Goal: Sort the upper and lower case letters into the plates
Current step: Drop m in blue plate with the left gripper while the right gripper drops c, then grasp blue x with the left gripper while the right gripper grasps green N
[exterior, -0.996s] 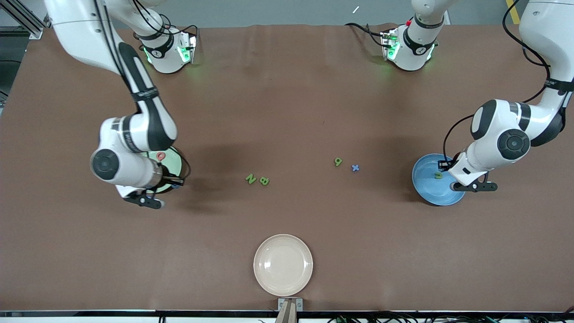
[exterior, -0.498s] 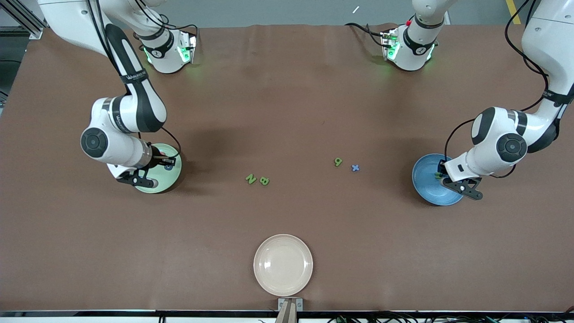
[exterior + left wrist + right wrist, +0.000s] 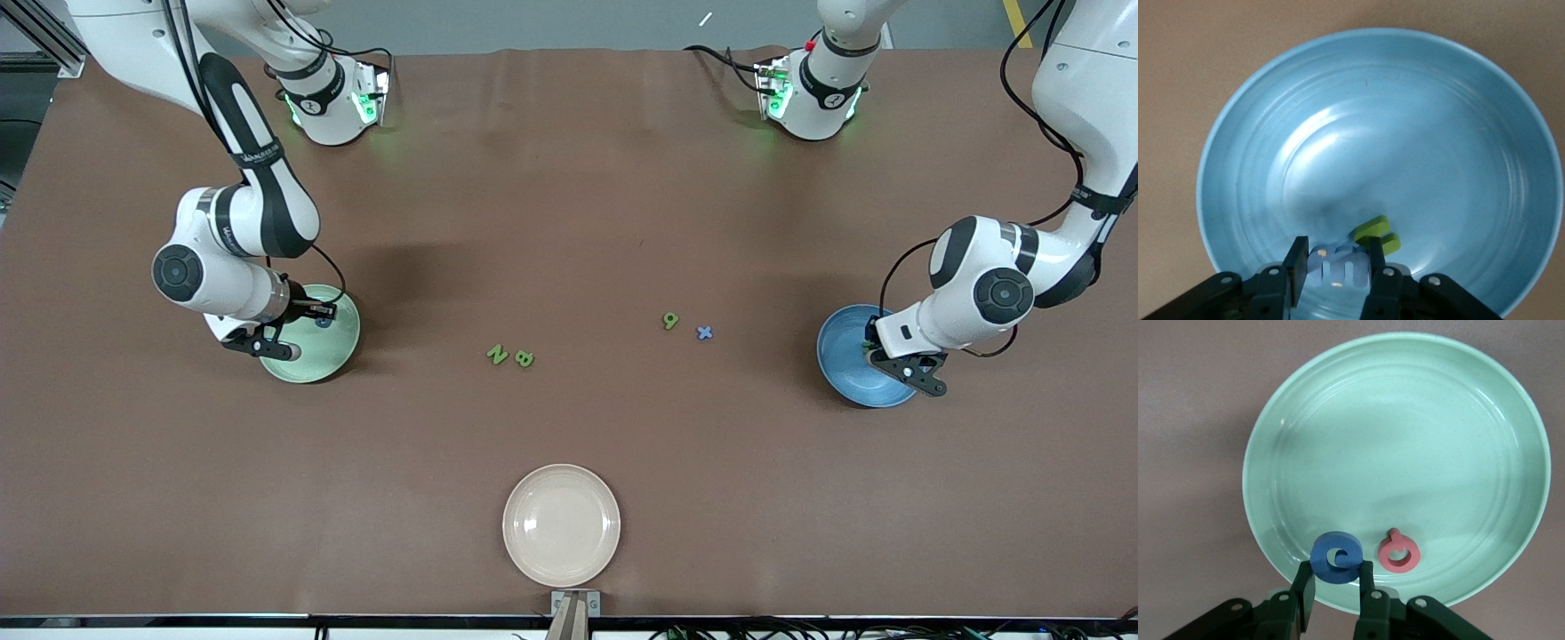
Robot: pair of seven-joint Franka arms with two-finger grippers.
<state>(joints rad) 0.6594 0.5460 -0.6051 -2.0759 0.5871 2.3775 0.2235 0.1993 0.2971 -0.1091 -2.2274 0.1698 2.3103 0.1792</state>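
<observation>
Right now each gripper pinches a letter over its own plate, so the step in hand looks like the release. The right gripper (image 3: 1335, 587) holds a blue round letter (image 3: 1335, 557) between its fingers, above the green plate (image 3: 342, 351) and beside the red letter (image 3: 1399, 551) that already lies in it. That plate sits toward the right arm's end of the table. The left gripper (image 3: 1335, 270) clamps a pale blue letter (image 3: 1336, 264) over the blue plate (image 3: 1258, 147), which sits toward the left arm's end, with a green letter (image 3: 1375, 233) lying in the plate just beside the fingertips.

To do it well, I judge each letter should go low into the dish before the fingers part, so it does not bounce over the shallow rim. Both grippers hang near their plate's edge, so a nudge toward the middle would give more margin. The left drop should also miss the green letter.

Four letters wait on the table near its middle: a green pair, N (image 3: 497, 355) and its neighbour (image 3: 524, 358), then a green one (image 3: 670, 320) and a blue x (image 3: 704, 332) closer to the blue plate. A cream plate (image 3: 561, 524) sits at the table edge nearest the front camera, holding nothing.
</observation>
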